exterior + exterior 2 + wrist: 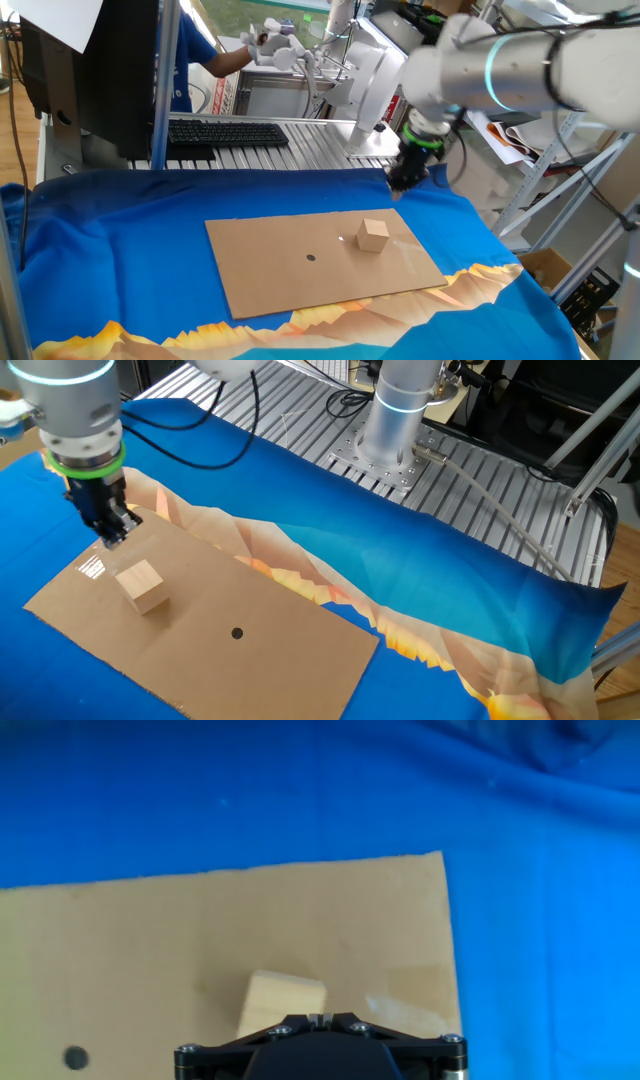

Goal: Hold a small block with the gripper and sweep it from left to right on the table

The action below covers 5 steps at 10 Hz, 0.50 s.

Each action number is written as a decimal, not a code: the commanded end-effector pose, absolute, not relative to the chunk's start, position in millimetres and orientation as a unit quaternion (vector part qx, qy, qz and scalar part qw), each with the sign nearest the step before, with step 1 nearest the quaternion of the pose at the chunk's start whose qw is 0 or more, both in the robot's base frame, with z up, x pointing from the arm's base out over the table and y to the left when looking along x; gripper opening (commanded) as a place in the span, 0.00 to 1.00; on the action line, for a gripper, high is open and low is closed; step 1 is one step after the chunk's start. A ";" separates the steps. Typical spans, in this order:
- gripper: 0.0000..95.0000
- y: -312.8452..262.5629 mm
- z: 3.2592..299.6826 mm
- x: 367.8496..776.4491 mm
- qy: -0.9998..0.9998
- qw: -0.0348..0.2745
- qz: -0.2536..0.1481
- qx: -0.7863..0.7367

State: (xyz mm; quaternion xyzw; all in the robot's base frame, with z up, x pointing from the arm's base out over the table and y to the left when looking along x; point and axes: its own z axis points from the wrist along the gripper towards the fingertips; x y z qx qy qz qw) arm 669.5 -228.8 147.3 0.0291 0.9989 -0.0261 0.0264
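- The claw [407,181] hangs above the counter [120,250], pointing down, its fingers pressed together with nothing between them.
- The block [373,234] sits on the cardboard sheet [290,275], near the sheet's right end in one fixed view, clear of the claw.
- In the hand view the block [283,1006] shows just beyond the closed fingertips, partly hidden by the claw body.
- A dark dot [311,258] marks the cardboard left of the block.
- Blue cloth [420,580] with an orange mountain print covers the counter around the sheet.
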 end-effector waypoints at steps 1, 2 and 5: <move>0.00 -236.9 144.5 675.0 0.999 0.022 -0.023 0.027; 0.00 -240.6 143.2 674.5 0.999 0.021 -0.023 0.027; 0.00 -247.6 139.0 673.4 0.999 0.020 -0.018 0.040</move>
